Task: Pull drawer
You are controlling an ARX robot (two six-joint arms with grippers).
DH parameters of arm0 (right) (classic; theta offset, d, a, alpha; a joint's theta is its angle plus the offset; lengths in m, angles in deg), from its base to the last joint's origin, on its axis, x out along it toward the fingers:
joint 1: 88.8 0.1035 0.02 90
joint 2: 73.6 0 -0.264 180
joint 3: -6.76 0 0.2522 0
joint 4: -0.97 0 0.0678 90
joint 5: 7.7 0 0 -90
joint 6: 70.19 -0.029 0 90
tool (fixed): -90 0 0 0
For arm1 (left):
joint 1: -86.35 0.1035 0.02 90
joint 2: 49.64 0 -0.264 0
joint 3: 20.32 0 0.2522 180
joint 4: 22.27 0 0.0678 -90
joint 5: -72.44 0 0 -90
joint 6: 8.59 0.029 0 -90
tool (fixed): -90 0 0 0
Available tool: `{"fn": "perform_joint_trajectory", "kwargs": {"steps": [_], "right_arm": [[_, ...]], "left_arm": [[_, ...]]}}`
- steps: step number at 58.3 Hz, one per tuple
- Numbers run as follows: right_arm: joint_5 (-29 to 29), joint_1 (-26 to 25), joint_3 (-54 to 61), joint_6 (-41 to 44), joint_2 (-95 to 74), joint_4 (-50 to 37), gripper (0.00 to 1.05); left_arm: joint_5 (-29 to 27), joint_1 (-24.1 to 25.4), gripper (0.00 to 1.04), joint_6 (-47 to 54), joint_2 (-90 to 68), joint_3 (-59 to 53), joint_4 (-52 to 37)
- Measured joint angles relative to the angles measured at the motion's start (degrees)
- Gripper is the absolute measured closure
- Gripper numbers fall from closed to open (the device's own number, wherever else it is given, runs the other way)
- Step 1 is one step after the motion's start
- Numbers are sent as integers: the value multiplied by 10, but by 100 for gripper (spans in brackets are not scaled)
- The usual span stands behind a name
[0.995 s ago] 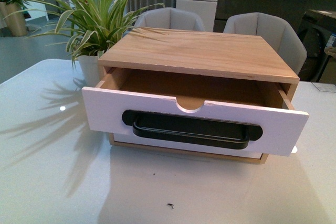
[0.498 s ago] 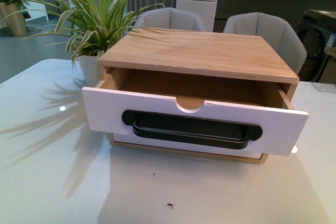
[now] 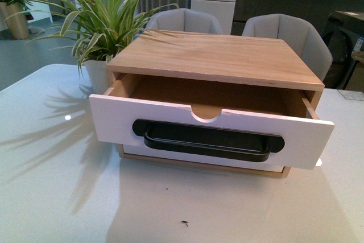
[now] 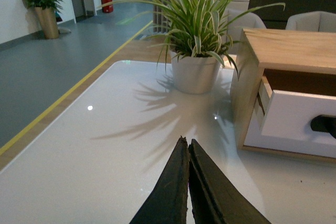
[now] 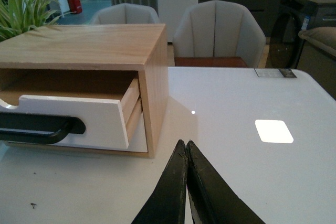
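Note:
The drawer (image 3: 170, 119) stands pulled out of its wooden cabinet (image 3: 219, 56) on the white table; its white front carries a long black bar handle (image 3: 207, 139) and a half-round notch in the top edge. A second plain white front sits below it. Neither arm shows in the front view. My left gripper (image 4: 186, 142) is shut with nothing in it, over the table off the cabinet's left side, apart from the drawer (image 4: 299, 114). My right gripper (image 5: 185, 144) is shut and empty too, off the cabinet's right side, apart from the drawer (image 5: 79, 114).
A potted spider plant (image 3: 99, 27) in a white pot stands at the cabinet's back left, also in the left wrist view as the plant (image 4: 197, 30). Two grey chairs (image 3: 296, 35) stand behind the table (image 3: 51, 186). A small dark speck (image 3: 185, 223) lies near the front edge.

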Motion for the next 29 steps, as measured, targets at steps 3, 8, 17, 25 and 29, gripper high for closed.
{"fn": "perform_joint_trajectory", "kwargs": {"steps": [3,8,17,25,29], "right_arm": [[0,0,0,0,0,1,103],[0,0,0,0,1,2,103],[0,0,0,0,2,2,87],[0,0,0,0,2,2,62],[0,0,0,0,2,2,50]], "left_arm": [[0,0,102,0,0,0,0],[0,0,102,0,0,0,0],[0,0,91,0,0,0,0],[0,0,66,0,0,0,0],[0,0,53,0,0,0,0]]}}
